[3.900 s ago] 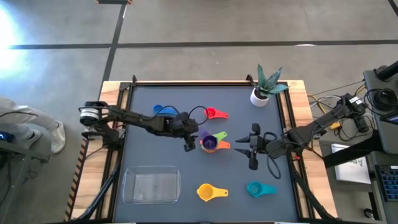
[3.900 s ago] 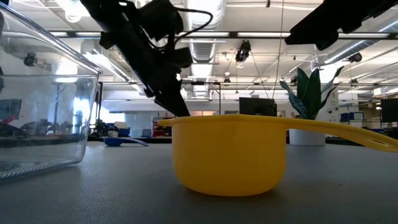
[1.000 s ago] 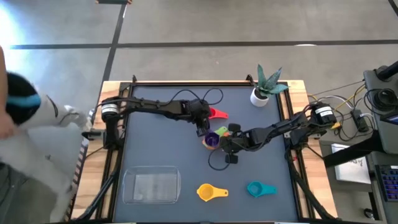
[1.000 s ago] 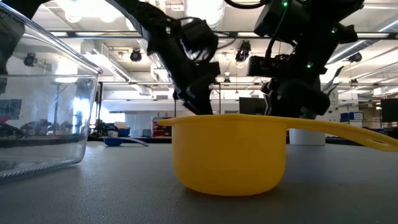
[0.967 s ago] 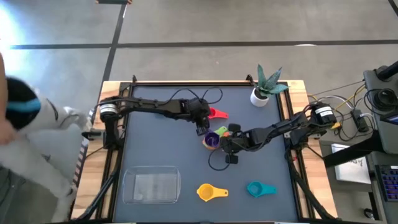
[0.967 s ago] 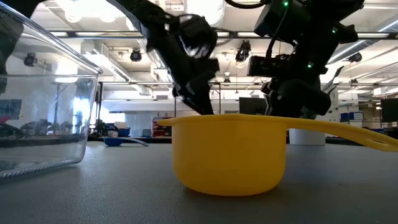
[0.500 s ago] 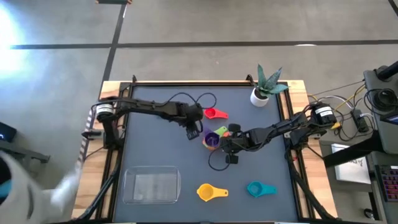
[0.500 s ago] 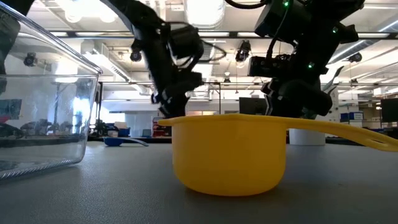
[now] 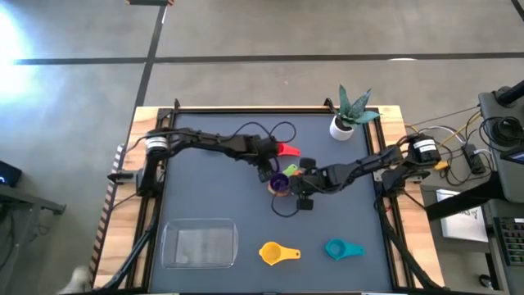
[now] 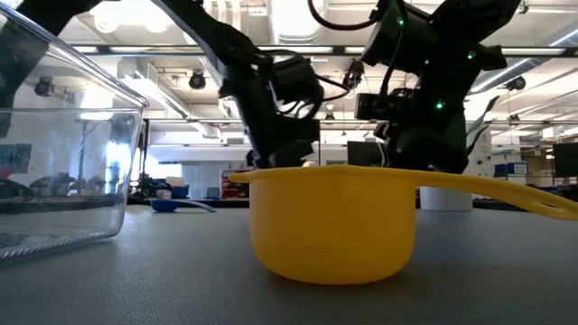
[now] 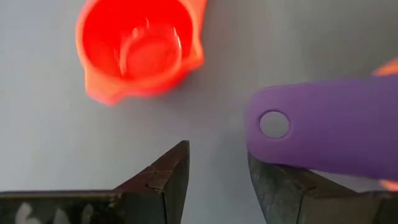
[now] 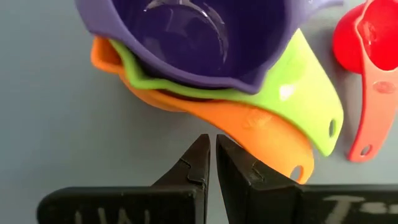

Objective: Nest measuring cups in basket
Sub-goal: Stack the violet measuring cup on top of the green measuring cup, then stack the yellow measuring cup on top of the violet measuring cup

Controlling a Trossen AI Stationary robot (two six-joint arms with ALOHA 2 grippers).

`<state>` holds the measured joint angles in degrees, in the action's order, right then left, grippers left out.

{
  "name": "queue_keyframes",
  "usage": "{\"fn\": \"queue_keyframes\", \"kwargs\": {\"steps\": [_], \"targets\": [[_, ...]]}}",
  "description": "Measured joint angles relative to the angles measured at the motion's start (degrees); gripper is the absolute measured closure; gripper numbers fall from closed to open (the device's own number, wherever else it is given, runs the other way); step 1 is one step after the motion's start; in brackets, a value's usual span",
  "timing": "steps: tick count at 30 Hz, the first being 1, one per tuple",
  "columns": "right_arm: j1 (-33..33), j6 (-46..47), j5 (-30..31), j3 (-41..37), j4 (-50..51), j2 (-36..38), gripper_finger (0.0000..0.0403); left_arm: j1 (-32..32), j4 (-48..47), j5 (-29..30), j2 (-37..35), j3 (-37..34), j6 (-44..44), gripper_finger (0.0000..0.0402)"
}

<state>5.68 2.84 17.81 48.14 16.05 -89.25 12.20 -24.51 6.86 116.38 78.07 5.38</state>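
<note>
Left hand (image 11: 217, 180), fingers apart, hangs beside the purple cup's handle (image 11: 323, 127); red cup (image 11: 140, 46) sits near.

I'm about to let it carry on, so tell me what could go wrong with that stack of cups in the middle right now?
1. The open left gripper has the purple plastic measuring cup's flat handle lying over one finger; closing or shifting could pry that cup off the green cup and orange cup beneath it.
2. The shut right gripper sits right at the orange cup's handle and may push the stack.
3. The small red measuring cup lies close by and could get knocked.
</note>
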Motion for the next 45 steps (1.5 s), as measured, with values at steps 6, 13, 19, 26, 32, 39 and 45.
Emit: {"fn": "queue_keyframes", "kwargs": {"steps": [6,13,19,26,32,39,45], "targets": [[-1.04,-1.68,-0.03,0.0,0.01,-0.11,0.0385,0.01,-5.49,0.1,6.53,9.85,-2.66,0.0257],[-1.13,-1.96,-0.25,0.0,0.03,-0.11,0.0385,-1.0,-10.1,-2.48,12.34,20.55,-5.57,0.0257],[-1.13,-1.91,-0.26,-0.01,0.13,-0.11,0.0385,-1.66,-10.11,-3.56,12.58,24.61,-7.81,0.0257],[-1.13,-1.32,-0.29,-0.02,0.03,-0.11,0.0385,-2.28,-10.39,-7.9,12.58,24.32,-8.46,0.0257],[-0.89,-0.34,-0.62,-0.02,1.76,0.52,0.0385,-2.86,-10.0,-7.89,11.87,23.48,-9.85,0.0257],[1.84,4.4,-3.5,-0.04,11.6,7.85,0.0385,-2.28,-12.32,-5.37,3.59,20.54,-9.72,0.0257],[7.86,10.26,-3.23,-0.07,18.9,19.28,0.0385,-2.9,-8.98,-0.37,-11.56,9.78,-7.76,0.0257]]}}
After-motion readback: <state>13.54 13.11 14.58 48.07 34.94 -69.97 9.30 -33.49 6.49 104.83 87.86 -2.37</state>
